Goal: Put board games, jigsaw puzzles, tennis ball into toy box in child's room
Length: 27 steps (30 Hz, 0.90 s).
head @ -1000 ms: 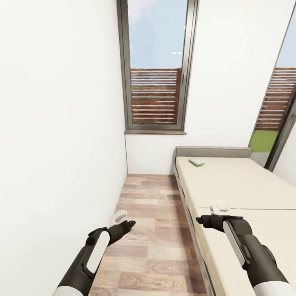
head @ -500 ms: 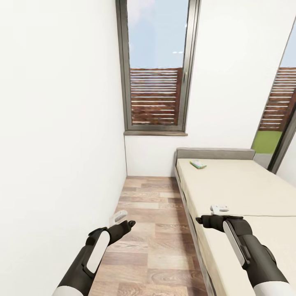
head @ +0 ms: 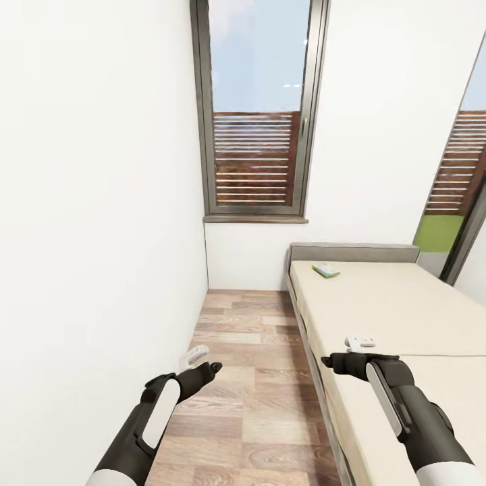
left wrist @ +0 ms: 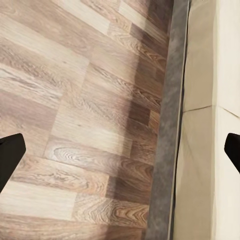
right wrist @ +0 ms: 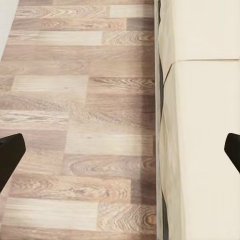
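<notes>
A flat green-yellow board game [head: 325, 270] lies on the beige bed [head: 385, 304], close to the grey headboard. My left gripper [head: 202, 360] hangs open over the plank floor, left of the bed. My right gripper [head: 347, 351] is open too, over the bed's near edge and well short of the game. In the left wrist view, the dark fingertips [left wrist: 9, 152] stand wide apart with nothing between them. The right wrist fingertips [right wrist: 10, 150] are spread just as wide, also with nothing between them. The table, toy box, jigsaw puzzles and tennis ball are out of view.
A white wall [head: 94, 236] runs close along my left. A strip of wood floor [head: 250, 378] leads between it and the bed's grey frame [left wrist: 167, 150] to a tall window [head: 260, 108]. A second window [head: 459, 175] is at the far right.
The whole view shifted slightly a second ago, so the camera moved; it has held still since. Both arms keep the same pose and both grippers stay open.
</notes>
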{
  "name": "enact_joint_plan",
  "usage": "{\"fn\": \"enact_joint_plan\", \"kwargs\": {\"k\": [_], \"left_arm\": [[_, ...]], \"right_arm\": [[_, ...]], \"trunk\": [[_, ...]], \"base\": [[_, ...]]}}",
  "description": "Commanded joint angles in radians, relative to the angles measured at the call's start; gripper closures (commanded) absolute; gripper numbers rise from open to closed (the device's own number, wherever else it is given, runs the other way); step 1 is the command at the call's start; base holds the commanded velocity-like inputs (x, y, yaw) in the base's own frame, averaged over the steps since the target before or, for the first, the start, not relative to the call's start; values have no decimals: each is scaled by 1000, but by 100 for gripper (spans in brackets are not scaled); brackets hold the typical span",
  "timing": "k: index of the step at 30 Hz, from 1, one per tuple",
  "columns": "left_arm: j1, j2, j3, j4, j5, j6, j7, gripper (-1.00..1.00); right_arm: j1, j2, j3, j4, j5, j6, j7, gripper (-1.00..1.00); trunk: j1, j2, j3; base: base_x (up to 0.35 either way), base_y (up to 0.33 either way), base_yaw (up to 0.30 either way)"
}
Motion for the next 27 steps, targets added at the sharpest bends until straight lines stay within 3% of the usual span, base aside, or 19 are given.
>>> {"fn": "enact_joint_plan", "kwargs": {"k": [1,11,27], "left_arm": [[0,0,-1,-1,10,3,8,-100],[0,0,-2,-1,9,2,11,-100],[0,0,-2,-1,10,3,13,-100]], "right_arm": [[-1,0,-1,-1,-5,5,0,-100],[-1,0,-1,-1,-5,4,0,-100],[-1,0,-1,-1,-5,4,0,-100]], "trunk": [[0,-1,-1],[0,-1,-1],[0,-1,-1]], "base": [[36,59,0],[92,115,0],[17,20,0]]}}
